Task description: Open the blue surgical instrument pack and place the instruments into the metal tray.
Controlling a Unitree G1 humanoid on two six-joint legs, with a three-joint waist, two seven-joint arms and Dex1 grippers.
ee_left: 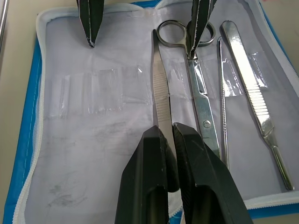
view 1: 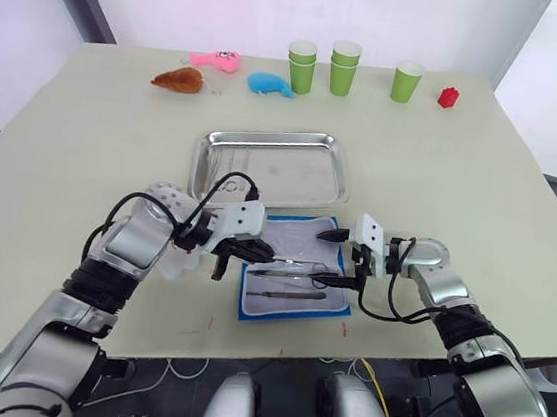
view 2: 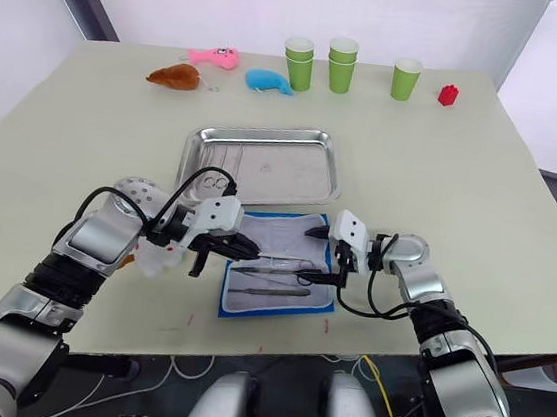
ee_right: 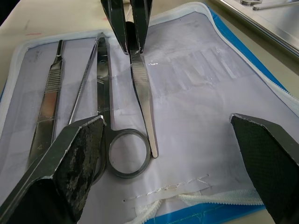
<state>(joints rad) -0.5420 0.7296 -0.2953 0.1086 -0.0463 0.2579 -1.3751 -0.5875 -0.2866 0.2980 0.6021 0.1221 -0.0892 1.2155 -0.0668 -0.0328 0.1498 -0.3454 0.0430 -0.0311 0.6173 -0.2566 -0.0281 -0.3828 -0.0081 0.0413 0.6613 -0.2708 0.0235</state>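
The blue surgical instrument pack (view 1: 295, 281) lies open at lower centre of the head view, pale lining up, on the surface (view 1: 463, 179) just in front of the metal tray (view 1: 271, 165). The left claw (ee_left: 169, 154) is pinched on the tweezers (ee_left: 160, 88), its fingers pressed against the slim steel. The right claw (ee_right: 168, 140) is spread wide over the pack's other end, one finger (ee_right: 70, 154) above the ring-handled scissors (ee_right: 105, 112), holding nothing.
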